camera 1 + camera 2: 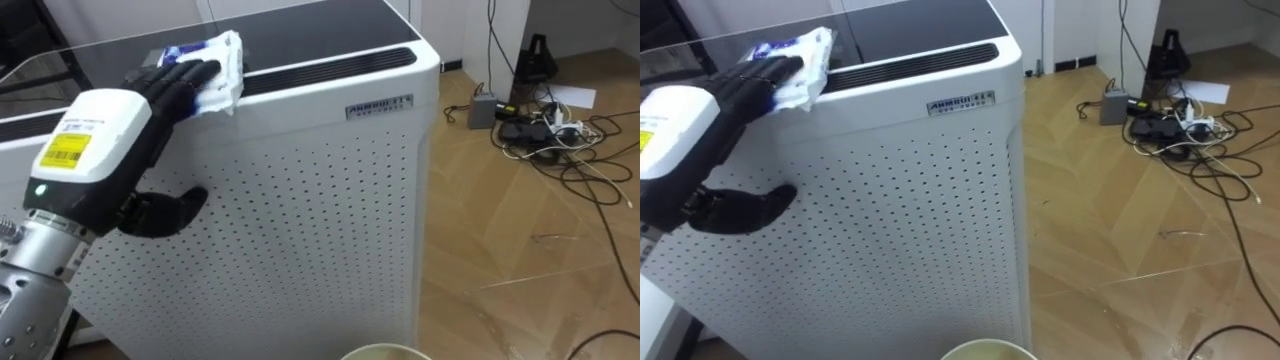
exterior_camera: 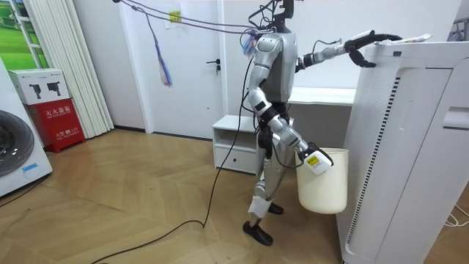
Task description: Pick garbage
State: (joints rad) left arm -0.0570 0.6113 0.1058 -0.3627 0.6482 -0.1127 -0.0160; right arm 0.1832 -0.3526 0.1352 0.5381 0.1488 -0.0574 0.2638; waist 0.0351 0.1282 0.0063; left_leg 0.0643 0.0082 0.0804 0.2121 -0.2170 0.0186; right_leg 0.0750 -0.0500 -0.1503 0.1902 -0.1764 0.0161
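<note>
Garbage (image 1: 222,68): one crumpled white wrapper with blue print, lying on top of the tall white appliance (image 1: 300,200), at the front edge of its top, over the dark vent slot (image 1: 330,65). Left hand (image 1: 172,85) reaches onto the top from the robot's left. Its dark fingers lie extended and close together, flat on the near side of the wrapper and touching it. The thumb (image 1: 165,212) is spread well away, hanging lower against the perforated front panel. Nothing is pinched, and the wrapper rests on the appliance. Room view: the robot stands upright on the wood floor (image 1: 520,260), just beside the appliance, left arm raised to the height of its top. Right hand (image 2: 314,161) is low at hip height, closed on the rim of a cream bin (image 2: 326,183) that hangs between the robot and the appliance. The bin's rim also shows at the bottom edge of the eye views. Farther out, a tangle of cables (image 1: 545,130) and a small grey box (image 1: 483,108) lie on the floor to the robot's right. Behind the robot in the room view are a low white cabinet (image 2: 234,143), a white door (image 2: 198,66) and a red box (image 2: 58,121).
</note>
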